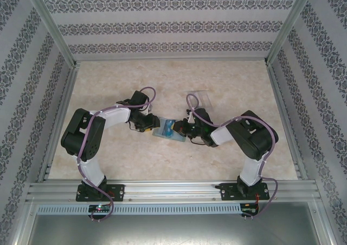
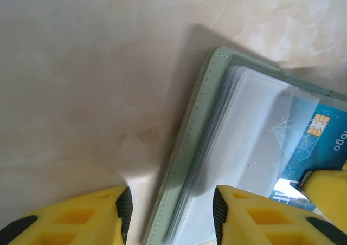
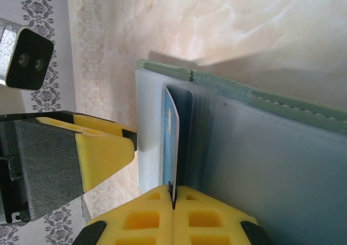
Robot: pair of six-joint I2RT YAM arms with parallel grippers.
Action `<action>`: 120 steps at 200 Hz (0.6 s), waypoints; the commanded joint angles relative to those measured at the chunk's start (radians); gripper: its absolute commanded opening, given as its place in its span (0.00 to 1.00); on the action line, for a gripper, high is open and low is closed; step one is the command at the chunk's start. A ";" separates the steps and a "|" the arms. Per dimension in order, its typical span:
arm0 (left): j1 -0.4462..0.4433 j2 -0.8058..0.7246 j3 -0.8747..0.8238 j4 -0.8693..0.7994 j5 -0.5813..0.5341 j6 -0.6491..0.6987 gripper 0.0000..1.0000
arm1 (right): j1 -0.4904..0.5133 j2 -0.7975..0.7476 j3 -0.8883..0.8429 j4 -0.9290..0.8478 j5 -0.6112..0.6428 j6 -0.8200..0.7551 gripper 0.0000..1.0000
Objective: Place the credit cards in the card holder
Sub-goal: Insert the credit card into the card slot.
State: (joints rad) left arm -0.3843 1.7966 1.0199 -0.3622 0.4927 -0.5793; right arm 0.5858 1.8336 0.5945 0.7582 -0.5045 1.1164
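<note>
Right gripper point(image 3: 173, 193) pinching the blue card point(image 3: 171, 136): you're partway into the wallet point(image 3: 282, 169); left gripper point(image 2: 171, 210) spread over its edge.

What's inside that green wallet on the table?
The card holder lies open, showing stacked clear sleeves. A blue card with a gold chip sits partly in one, pinched by the right gripper. The frosted sleeves hide whether any other card lies deeper.

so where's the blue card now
Right wrist view: the blue card sits edge-on in the right gripper, partly inside the card holder, centre of the table.
</note>
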 commanded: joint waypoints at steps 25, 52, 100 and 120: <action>-0.028 0.058 -0.007 0.054 0.059 -0.006 0.44 | 0.015 0.055 0.036 0.014 0.021 0.014 0.01; -0.028 0.058 -0.012 0.058 0.062 -0.011 0.42 | 0.024 0.067 0.056 0.006 0.028 0.021 0.10; -0.028 0.058 -0.015 0.054 0.052 -0.016 0.40 | 0.025 0.023 0.036 -0.066 0.083 0.010 0.26; -0.028 0.060 -0.011 0.051 0.053 -0.015 0.40 | 0.025 0.011 0.024 -0.079 0.098 0.015 0.29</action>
State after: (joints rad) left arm -0.3843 1.8004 1.0199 -0.3618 0.4919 -0.5835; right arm 0.6052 1.8603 0.6403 0.7498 -0.4667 1.1389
